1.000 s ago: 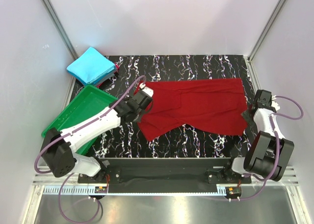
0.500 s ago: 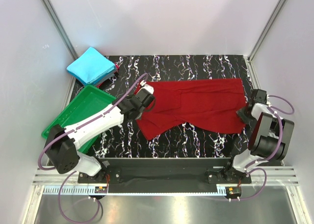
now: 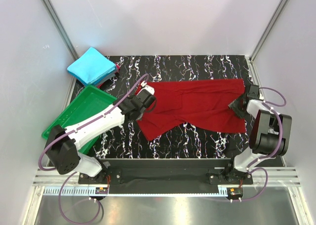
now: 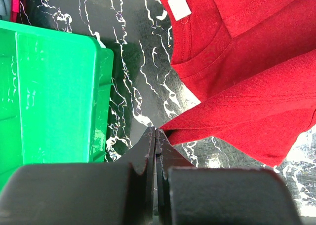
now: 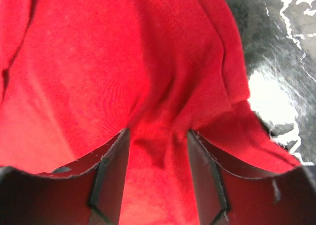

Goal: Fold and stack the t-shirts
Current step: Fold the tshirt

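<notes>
The dark red t-shirt (image 3: pixel 197 106) lies spread across the black marbled table, its collar and white label (image 4: pixel 178 8) showing in the left wrist view. My left gripper (image 3: pixel 145 100) sits at the shirt's left edge. Its jaws (image 4: pixel 156 132) are pressed together on a pulled-out point of the red cloth. My right gripper (image 3: pixel 239 106) is over the shirt's right side, and its fingers (image 5: pixel 158 133) stand apart with a ridge of red cloth (image 5: pixel 98 62) lying loose between them. The cyan-blue t-shirt (image 3: pixel 91 66) rests folded at the back left.
A green plastic tray (image 3: pixel 79 116) sits left of the red shirt, with its wall (image 4: pixel 101 96) close beside my left fingers. A pink item (image 3: pixel 117 67) pokes out beside the blue shirt. White walls enclose the table on three sides.
My right gripper has moved forward and inward from the shirt's right edge onto the cloth, and its jaws have widened. The left gripper shifted slightly and stays shut on the shirt.
</notes>
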Available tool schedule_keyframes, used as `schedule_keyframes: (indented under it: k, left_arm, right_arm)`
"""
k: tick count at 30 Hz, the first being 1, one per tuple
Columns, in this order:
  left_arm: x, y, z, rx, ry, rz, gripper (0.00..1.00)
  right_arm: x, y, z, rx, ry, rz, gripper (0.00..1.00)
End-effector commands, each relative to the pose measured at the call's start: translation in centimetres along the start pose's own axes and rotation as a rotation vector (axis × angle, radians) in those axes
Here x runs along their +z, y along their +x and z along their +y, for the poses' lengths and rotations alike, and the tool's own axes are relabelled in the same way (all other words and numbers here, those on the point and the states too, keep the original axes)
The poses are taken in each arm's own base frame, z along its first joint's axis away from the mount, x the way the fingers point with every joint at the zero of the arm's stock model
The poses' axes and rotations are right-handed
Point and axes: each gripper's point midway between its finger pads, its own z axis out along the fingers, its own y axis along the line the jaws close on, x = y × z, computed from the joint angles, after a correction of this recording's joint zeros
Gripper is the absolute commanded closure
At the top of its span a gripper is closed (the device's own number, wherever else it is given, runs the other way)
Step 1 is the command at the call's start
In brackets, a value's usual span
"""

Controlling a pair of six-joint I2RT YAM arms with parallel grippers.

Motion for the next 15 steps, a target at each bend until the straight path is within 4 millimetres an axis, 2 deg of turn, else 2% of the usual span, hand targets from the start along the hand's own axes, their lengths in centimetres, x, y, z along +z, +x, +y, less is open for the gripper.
schedule_keyframes:
  k: [1,4,5,6,8,10,11,12,13,15]
  left_arm:
    - [-0.4,-1.0,0.6,-0.032,-0.018,-0.036,1.0]
    - [-0.5,-1.1,0.5,-0.034,-0.009,-0.038,1.0]
    - [-0.6,-1.2,0.5,-0.035,-0.006,-0.039,1.0]
    - [-0.6,-1.2,0.5,-0.033,-0.004,-0.04,1.0]
    - [-0.6,-1.3,0.5,-0.032,-0.005,-0.044,1.0]
    - [-0.7,-1.2,0.6,-0.024,-0.007,-0.043,1.0]
    - [-0.7,-1.2,0.6,-0.023,-0.005,-0.044,1.0]
    - [-0.7,-1.1,0.6,-0.022,-0.005,-0.045,1.0]
    - [-0.8,-1.2,0.6,-0.022,-0.001,-0.047,1.0]
    - [-0.9,-1.2,0.5,-0.024,0.01,-0.05,1.0]
  right_arm:
    - [-3.2,-3.4,3.2,-0.011,-0.105,-0.085,0.42]
    - [-4.8,-3.3,2.1,0.028,-0.044,-0.077,0.41]
    - [-5.2,-3.8,1.0,0.054,0.016,-0.107,0.41]
    - [-6.1,-3.4,-0.3,0.11,0.076,-0.101,0.41]
    - [-6.7,-3.6,-3.1,0.197,0.151,-0.112,0.41]
    - [-7.3,-2.9,-5.1,0.328,0.189,-0.098,0.42]
    - [-6.9,-1.2,-6.5,0.376,0.219,-0.061,0.44]
    - [-7.2,-0.7,-7.5,0.465,0.236,-0.055,0.44]
    - [-6.7,1.1,-8.4,0.497,0.257,-0.019,0.44]
    - [-6.6,2.6,-8.3,0.571,0.238,0.023,0.46]
